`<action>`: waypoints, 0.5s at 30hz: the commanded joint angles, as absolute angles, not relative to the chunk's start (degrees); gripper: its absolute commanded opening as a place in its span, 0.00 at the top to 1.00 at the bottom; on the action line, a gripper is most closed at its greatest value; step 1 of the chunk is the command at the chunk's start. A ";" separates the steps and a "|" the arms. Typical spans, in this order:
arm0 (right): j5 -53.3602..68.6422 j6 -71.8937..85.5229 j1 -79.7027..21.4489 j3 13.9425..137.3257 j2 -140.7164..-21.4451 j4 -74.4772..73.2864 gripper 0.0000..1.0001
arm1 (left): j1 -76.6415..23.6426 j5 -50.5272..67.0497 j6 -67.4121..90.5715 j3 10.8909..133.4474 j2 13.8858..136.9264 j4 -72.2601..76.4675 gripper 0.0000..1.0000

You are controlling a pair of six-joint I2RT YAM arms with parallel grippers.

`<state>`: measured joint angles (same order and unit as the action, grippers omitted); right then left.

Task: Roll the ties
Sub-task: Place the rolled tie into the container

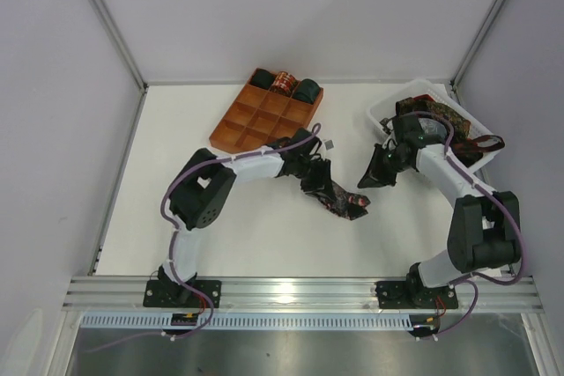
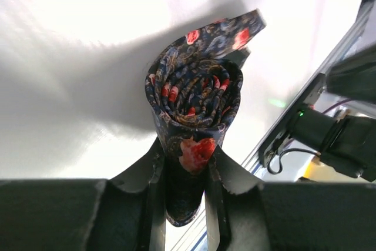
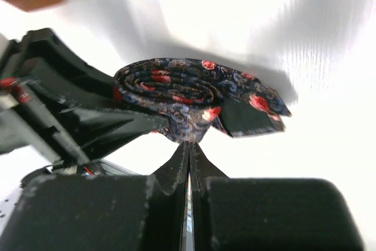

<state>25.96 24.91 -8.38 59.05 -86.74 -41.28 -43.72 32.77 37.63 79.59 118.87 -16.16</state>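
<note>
A dark tie with red floral print is rolled into a coil just above the white table, mid-right. My left gripper is shut on it; in the left wrist view the coil stands up between the fingers of the left gripper, with a loose tail pointing up and right. My right gripper is off the coil's right side. In the right wrist view, the right gripper has its jaws pressed together, holding nothing, clear of the coil. The tail end sticks out to the right.
An orange-brown gridded tray lies at the back centre, with three rolled ties in its far row. A white bin at the back right holds more ties. The left gripper's body sits close beside my right gripper.
</note>
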 commanded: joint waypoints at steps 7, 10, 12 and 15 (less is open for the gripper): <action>27.16 23.64 -7.82 63.37 -81.66 -47.90 0.97 | -32.97 30.67 17.24 98.86 117.85 -41.55 1.00; 27.33 23.91 -7.91 62.58 -80.60 -47.90 0.96 | -30.25 30.41 12.75 104.49 120.40 -47.98 1.00; 27.25 23.91 -8.00 62.40 -80.25 -48.25 0.97 | -29.27 27.43 10.46 106.87 120.59 -50.10 1.00; 27.33 24.17 -8.17 61.79 -79.72 -48.25 0.96 | -27.69 25.76 8.80 109.94 122.33 -52.54 1.00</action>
<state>26.41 24.32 -7.84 62.33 -82.11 -47.00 -27.94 28.12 14.52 105.89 120.27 -45.58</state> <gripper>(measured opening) 0.035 0.274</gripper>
